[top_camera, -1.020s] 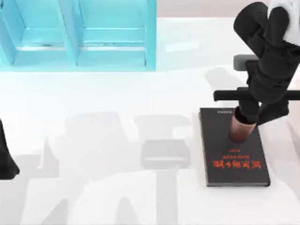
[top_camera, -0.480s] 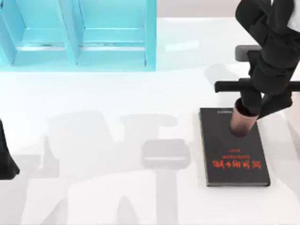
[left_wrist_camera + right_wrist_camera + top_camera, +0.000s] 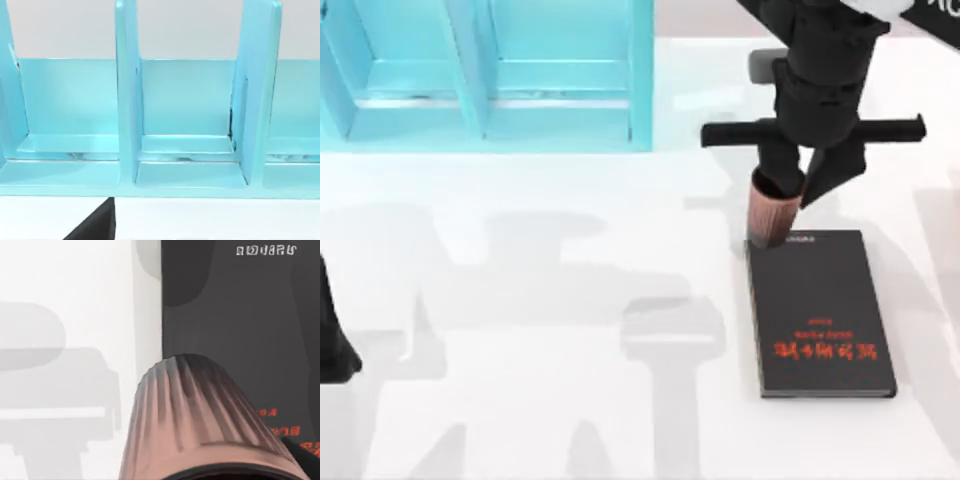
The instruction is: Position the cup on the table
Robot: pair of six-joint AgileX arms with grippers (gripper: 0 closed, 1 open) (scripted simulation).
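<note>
The left arm (image 3: 332, 345) sits parked at the table's left edge, in front of the turquoise shelf unit (image 3: 485, 75); its pincer's state cannot be told. Further right, the right gripper (image 3: 782, 190) holds the cup (image 3: 772, 212) clamped at the rim, lifted and tilted over the black book's (image 3: 820, 312) far left corner. Judging by this, the cup is not yet set on the table (image 3: 570, 400). The book's red lettering and small white cover text are not legible.
</note>
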